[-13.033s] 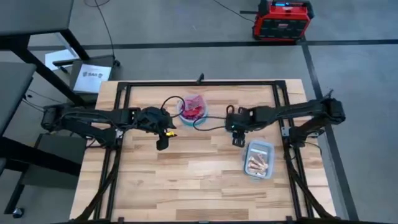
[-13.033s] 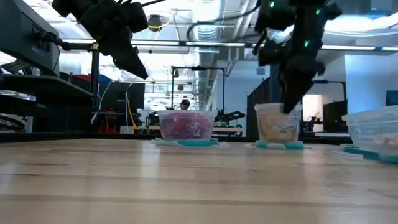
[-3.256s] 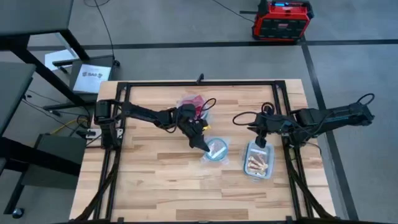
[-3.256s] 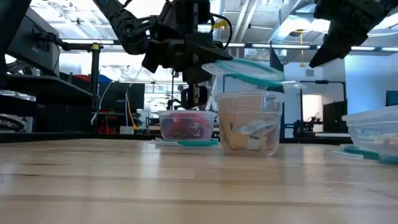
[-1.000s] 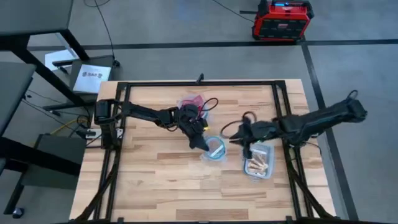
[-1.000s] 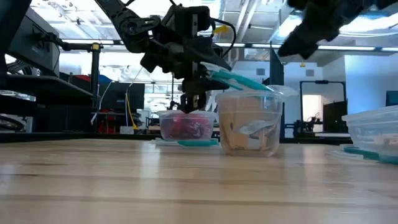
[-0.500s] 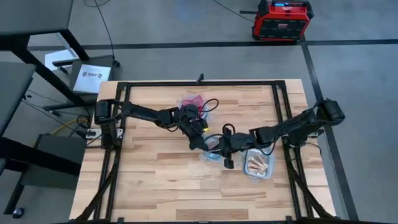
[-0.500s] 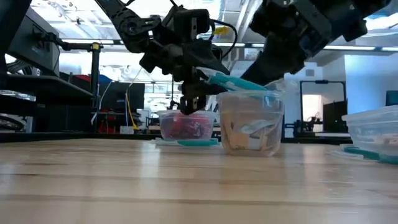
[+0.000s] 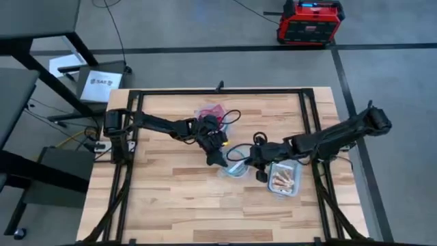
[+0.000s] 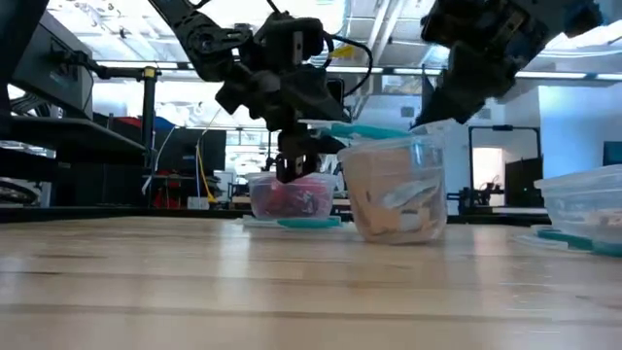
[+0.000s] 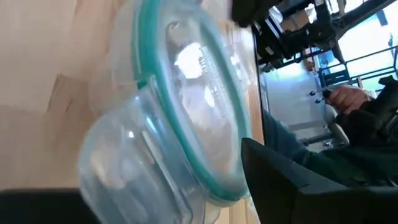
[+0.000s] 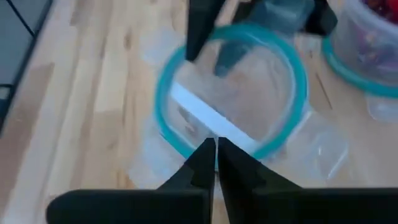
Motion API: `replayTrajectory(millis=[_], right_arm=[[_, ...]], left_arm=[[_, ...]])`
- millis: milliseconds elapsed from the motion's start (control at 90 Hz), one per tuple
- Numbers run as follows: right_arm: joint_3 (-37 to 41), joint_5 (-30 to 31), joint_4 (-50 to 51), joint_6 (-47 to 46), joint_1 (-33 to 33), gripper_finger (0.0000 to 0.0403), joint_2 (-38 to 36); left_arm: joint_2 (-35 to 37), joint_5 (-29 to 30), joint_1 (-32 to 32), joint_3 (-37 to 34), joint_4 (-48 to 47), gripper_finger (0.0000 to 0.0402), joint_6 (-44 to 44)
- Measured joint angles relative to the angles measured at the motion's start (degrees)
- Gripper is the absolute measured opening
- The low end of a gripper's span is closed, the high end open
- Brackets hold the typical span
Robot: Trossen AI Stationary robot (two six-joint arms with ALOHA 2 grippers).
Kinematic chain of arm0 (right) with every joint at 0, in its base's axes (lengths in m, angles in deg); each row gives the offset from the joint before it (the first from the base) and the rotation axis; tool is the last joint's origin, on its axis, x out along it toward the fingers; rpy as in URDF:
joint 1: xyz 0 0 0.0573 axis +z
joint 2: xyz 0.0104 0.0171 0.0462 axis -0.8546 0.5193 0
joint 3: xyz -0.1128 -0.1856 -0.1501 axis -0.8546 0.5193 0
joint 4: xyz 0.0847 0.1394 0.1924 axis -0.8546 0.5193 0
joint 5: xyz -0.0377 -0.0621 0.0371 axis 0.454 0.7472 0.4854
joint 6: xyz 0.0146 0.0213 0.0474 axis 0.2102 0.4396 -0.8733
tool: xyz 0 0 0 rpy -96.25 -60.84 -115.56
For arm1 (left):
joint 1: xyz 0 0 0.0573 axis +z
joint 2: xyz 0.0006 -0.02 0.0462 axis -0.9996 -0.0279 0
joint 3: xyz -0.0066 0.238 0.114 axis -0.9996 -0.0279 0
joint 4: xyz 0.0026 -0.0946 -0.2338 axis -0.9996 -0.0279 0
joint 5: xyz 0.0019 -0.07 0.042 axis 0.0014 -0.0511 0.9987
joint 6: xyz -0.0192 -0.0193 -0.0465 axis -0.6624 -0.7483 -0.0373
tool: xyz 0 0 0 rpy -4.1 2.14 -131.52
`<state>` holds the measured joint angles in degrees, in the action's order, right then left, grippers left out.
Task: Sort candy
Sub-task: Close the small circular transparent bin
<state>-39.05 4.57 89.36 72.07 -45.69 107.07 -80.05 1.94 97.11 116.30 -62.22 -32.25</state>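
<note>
Pale wood-plank desk (image 9: 171, 198) under both arms, largest item. Clear rectangular tub (image 9: 283, 179), just outboard of the right claw, holding tan and orange candy (image 9: 280, 180). Clear round bowl, teal-rimmed (image 10: 394, 199), between the two claws, with whitish-silver candy (image 10: 403, 197) inside; its teal-rimmed lid (image 10: 364, 131) sits on or just above the rim, and whether it is seated cannot be told. Second round bowl (image 10: 289, 198), behind the left claw, filled with red candy (image 10: 287, 199). Left claw (image 9: 217, 159): at the near bowl's edge, a teal lid edge running from it; whether it grips cannot be told. Right claw (image 12: 216, 152): directly above the same bowl, dark fingertips (image 12: 205, 155) all but closed, a hairline gap between them, nothing seen held. Handling, judged: each sweet is very light, flat and slick in a crinkly wrapper, stiff enough at the core but apt to skid or flip under a blunt tip; they lie overlapped, so two may lift together. Best hold is probably across the thin faces of one piece, or at a twisted wrapper end, pinched gently. The bowl is light plastic and may slide if nudged.
</note>
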Motion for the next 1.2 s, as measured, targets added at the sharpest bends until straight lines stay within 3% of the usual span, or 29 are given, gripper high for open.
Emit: replayTrajectory(millis=[167,356,522,856,1200], right_arm=[[0.0,1.84,4.01,-3.4,1.81,0.0001,-3.02],[-0.03,4.5,8.58,-8.51,5.12,0.0,-4.88],[-0.03,5.96,13.34,-11.68,7.85,0.0,-6.46],[-0.03,10.78,16.41,-11.98,9.15,0.0,-14.16],[-0.03,11.48,16.81,-12.27,11.06,0.0,-14.99]], left_arm=[[0.0,-1.96,0.0,-0.02,1.71,0.011,-0.99],[-0.02,-4.04,-0.07,-0.02,5.24,0.0023,-3.17],[-0.04,-8.66,-0.25,-0.02,11.97,0.0023,-10.67],[-5.97,-8.53,-1.45,-0.02,20.96,0.0023,-21.49],[-7.06,-7.85,1.42,-0.04,22.23,0.0037,-22.95]])
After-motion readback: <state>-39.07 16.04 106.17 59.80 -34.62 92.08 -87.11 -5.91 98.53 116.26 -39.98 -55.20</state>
